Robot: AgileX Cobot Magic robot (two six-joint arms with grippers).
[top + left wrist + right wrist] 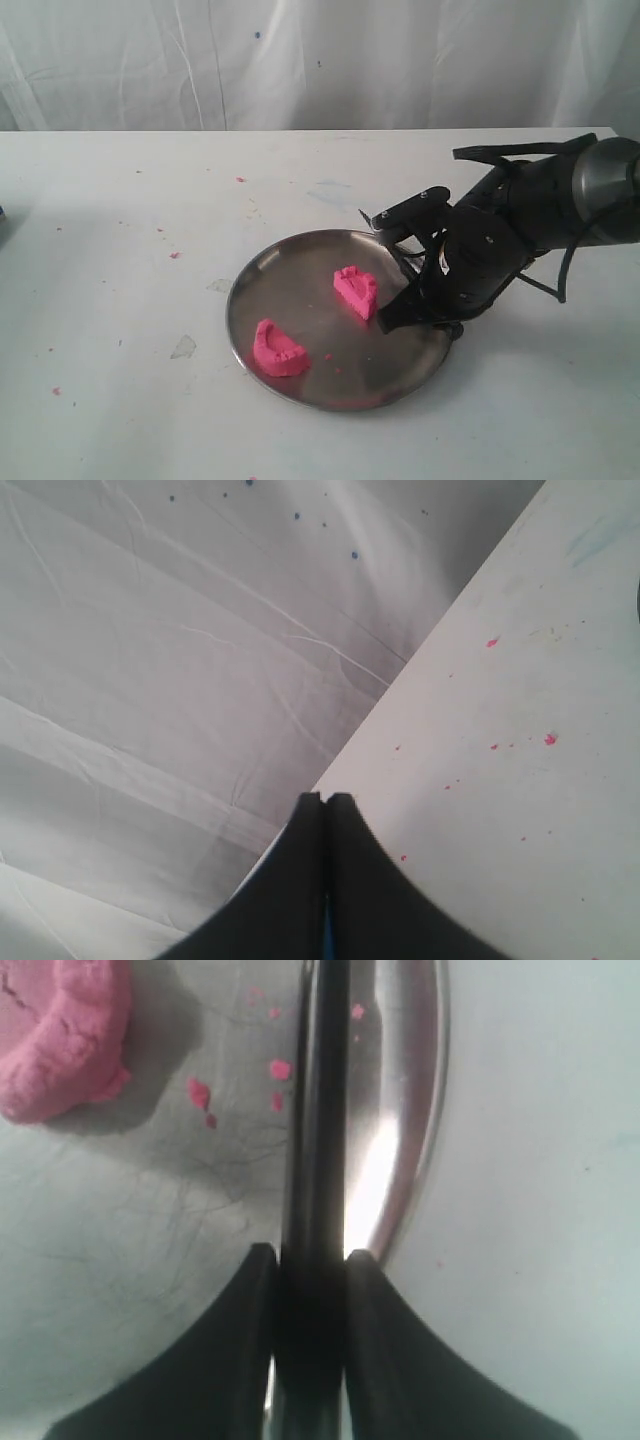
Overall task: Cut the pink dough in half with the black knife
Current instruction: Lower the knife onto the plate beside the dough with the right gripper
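Two half-round lumps of pink dough (356, 290) lie apart on a round steel plate (300, 265); slim black knife (315, 1160) clamped above it.

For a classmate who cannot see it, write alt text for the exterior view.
Two pink dough halves lie apart on a round steel plate on a white table. The right gripper holds the black knife over the plate's right edge.

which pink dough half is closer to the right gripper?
The bright pink dough half at the round steel plate's centre; the other half lies by its near-left rim.
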